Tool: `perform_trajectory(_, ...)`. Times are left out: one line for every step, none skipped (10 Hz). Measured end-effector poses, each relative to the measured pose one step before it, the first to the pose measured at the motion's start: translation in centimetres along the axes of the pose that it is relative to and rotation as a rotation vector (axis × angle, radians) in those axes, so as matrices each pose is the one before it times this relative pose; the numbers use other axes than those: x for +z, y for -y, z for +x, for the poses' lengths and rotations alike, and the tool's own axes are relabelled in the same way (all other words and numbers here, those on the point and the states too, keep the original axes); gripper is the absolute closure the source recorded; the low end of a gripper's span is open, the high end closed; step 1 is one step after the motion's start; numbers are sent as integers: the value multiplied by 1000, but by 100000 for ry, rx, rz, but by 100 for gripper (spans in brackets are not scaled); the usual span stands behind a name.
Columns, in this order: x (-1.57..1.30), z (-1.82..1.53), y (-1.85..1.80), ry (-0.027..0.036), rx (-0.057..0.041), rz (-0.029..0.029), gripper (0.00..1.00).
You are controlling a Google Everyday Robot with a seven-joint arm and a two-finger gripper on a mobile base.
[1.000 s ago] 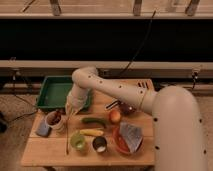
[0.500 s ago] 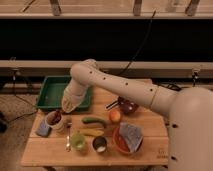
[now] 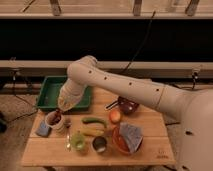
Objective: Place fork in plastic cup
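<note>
— Where is the claw?

— The gripper (image 3: 64,104) hangs at about ten o'clock of the wooden table (image 3: 155,152), over the middle of the green tray's near edge. Its fingers are together.

— Clamped on anything?

— I can make out nothing held. The tip is a pale blur, apart from everything on the table. The white cup (image 3: 55,121) with red contents sits just below it, at six o'clock.

— And the fork?

— The fork (image 3: 69,142) shows as a thin pale stroke at the nine o'clock side of the plastic cup (image 3: 78,141), which stands at seven o'clock of the table. It lies flat on the table.

— What else is hard to read?

— The fork's tines cannot be made out. The arm (image 3: 115,85) covers the tray's far right corner. The dark-handled utensil (image 3: 111,105) is half hidden beside the dark bowl (image 3: 128,105). The banana (image 3: 93,132) lies near the plastic cup, at about two o'clock from it; whether they touch is unclear.
</note>
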Motion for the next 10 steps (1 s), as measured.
perform_trajectory(256, -169, 107, 94, -75, -1488, 92)
perform_trajectory(1010, 53, -161, 326, 130, -2578, 80)
perform_trajectory(1113, 219, -304, 283, 154, -1884, 71)
perform_trajectory(1613, 362, -385, 404, -76, -2286, 61)
perform_trajectory(1753, 496, -396, 441, -133, -2253, 52)
perform_trajectory(1779, 539, -379, 397, -235, -2271, 41)
perform_trajectory(1409, 237, -131, 362, -1140, -1780, 32)
perform_trajectory(1007, 278, -273, -118, -1042, -1592, 24)
perform_trajectory(1018, 353, -379, -14, -647, -1678, 20)
perform_trajectory(995, 361, -347, 379, -106, -1595, 20)
